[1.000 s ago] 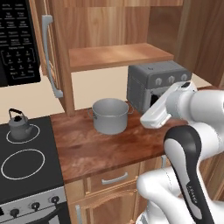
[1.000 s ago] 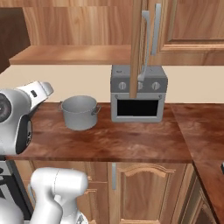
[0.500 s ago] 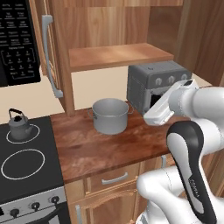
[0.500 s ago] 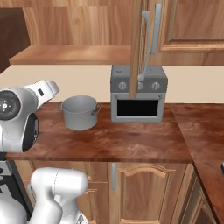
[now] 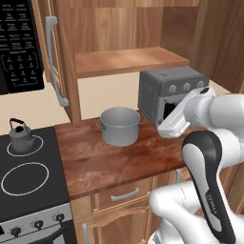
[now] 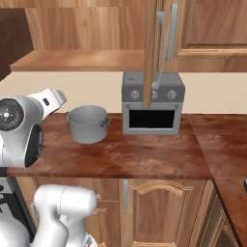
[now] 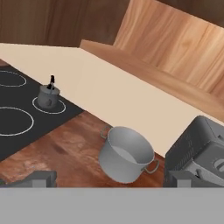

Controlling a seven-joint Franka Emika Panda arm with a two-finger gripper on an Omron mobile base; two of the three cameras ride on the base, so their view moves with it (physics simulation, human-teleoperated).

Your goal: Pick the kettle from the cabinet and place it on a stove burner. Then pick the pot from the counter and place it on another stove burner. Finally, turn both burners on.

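Note:
The small dark kettle (image 5: 20, 136) stands upright on the back burner ring (image 5: 33, 146) of the black cooktop, also the kettle (image 7: 48, 95) in the hand view. On the reddish-brown counter (image 5: 105, 164), below the open cabinet shelf (image 5: 126, 61), sits the wide grey pot (image 5: 120, 125), empty and upright. My gripper (image 7: 109, 179) hangs open above the counter, to the right of the pot (image 7: 126, 154) and apart from it. Its fingertips (image 7: 41, 178) stand wide with nothing between them. The white hand (image 6: 50, 100) shows left of the pot (image 6: 87, 124).
A grey toaster oven (image 5: 169, 90) stands right behind the pot, close to my hand. The cabinet door with its grey bar handle (image 6: 164, 48) hangs open in front of the oven. A black microwave (image 5: 19, 47) is above the stove. The front burner ring (image 5: 25, 178) is bare.
The arm's elbow has risen a little and the hand has edged slightly towards the pot. Pot and kettle have not moved, and the jaws have stayed open.

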